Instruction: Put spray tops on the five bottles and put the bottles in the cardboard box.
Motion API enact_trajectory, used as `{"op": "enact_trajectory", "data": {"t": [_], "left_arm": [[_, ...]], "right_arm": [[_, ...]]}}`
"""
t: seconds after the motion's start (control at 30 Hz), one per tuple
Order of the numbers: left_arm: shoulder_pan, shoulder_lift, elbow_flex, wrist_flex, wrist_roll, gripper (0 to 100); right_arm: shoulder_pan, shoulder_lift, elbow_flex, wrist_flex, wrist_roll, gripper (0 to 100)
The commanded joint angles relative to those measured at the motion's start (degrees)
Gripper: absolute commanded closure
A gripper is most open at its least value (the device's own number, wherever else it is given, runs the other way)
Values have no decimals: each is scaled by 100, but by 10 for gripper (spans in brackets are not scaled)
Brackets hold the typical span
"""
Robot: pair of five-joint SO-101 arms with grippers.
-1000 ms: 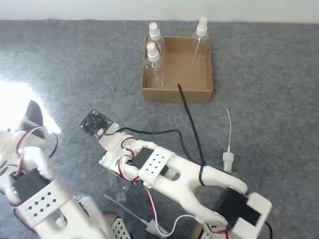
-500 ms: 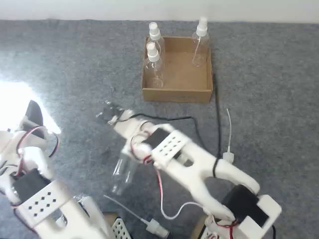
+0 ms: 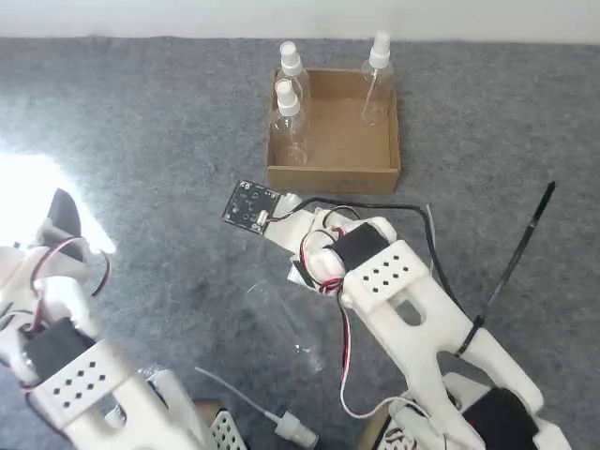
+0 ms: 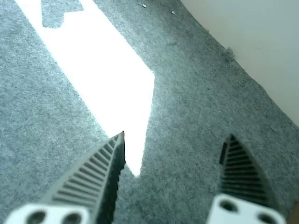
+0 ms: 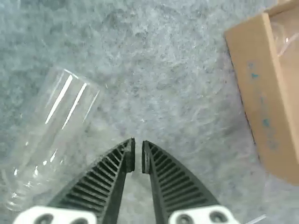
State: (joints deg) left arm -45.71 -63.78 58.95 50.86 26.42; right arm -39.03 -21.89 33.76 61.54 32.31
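At the far middle of the fuzzy grey carpet (image 3: 141,122) stands the square cardboard box (image 3: 333,178), three clear capped bottles (image 3: 291,127) upright in it; a bare round bottle (image 3: 281,319) lies nearer, just beside the right gripper (image 5: 137,156), jaws together, empty; the left gripper (image 4: 173,149), ribbed jaws apart, hangs over open carpet at the left.

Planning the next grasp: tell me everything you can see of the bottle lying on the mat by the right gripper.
The bottle is clear and plastic-looking, a cylinder with a flat base and a narrower ridged neck, and it has no spray top. It lies on its side on the grey felt-like mat, outside the cardboard box, on the arms' side of it. The right gripper, shut and empty, sits beside it; whether they touch is unclear.
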Motion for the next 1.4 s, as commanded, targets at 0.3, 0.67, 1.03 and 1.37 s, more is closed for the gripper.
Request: {"op": "enact_trajectory", "data": {"t": [0.3, 0.67, 1.03, 1.37], "left_arm": [[-9, -44, -40, -167, 70, 695], [-9, -44, -40, -167, 70, 695], [-26, -44, -40, -167, 70, 695], [-9, -44, -40, -149, 70, 695]], "right_arm": [[-1455, -338, -185, -57, -2479, 792], [-1807, 1349, -237, -1218, -3411, 790], [-1156, 2281, -1108, -629, -4185, 793], [435, 2290, -2400, 1385, -5363, 793]]}}
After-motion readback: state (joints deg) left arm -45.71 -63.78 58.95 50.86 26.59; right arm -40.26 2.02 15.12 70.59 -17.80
